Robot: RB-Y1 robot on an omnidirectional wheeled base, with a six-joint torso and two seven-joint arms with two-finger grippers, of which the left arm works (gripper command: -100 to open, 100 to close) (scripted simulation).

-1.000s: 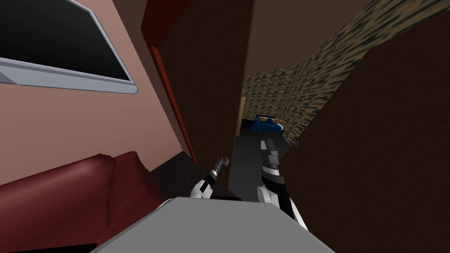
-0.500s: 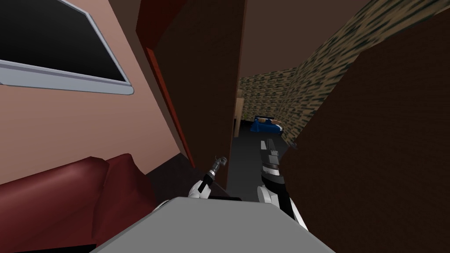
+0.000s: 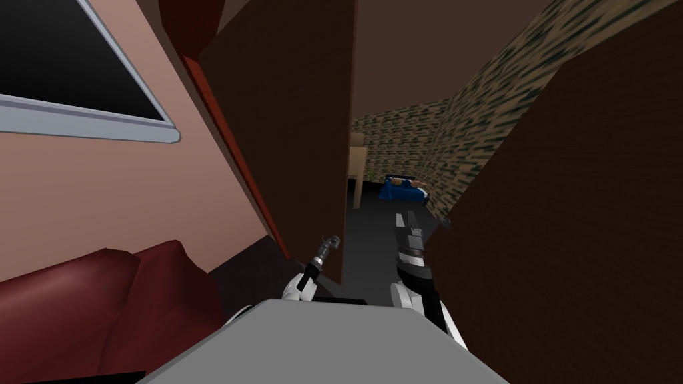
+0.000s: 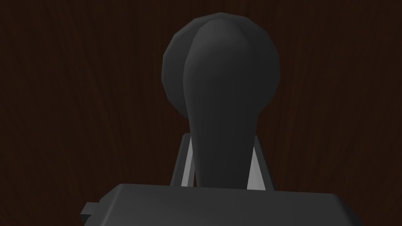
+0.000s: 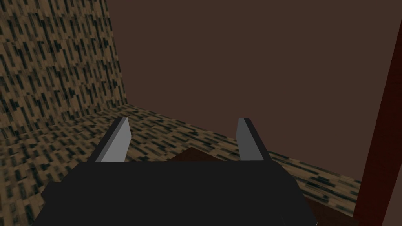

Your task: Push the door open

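Observation:
The dark brown door (image 3: 287, 133) stands ajar, hinged on a red frame (image 3: 227, 153) at its left. Its free edge runs down to my left gripper (image 3: 325, 248). In the left wrist view that gripper (image 4: 220, 137) is shut on the door's dark lever handle (image 4: 222, 78), which rises between the light fingers (image 4: 187, 164) against the door's face (image 4: 78, 98). My right gripper (image 3: 405, 217) reaches forward into the gap beside the door. Its own view shows it open (image 5: 182, 121), with nothing between the fingers.
A dark red sofa (image 3: 100, 307) sits at my left under a grey-framed black window (image 3: 67, 73). A large dark brown panel (image 3: 573, 233) closes the right side. Beyond the gap are a patterned wall (image 3: 480, 120), a blue bed (image 3: 402, 189) and light wooden furniture (image 3: 357, 173).
The door has swung further away to the left with my left gripper on its handle. The gap is wider and the wooden furniture now shows. My right arm has stayed put.

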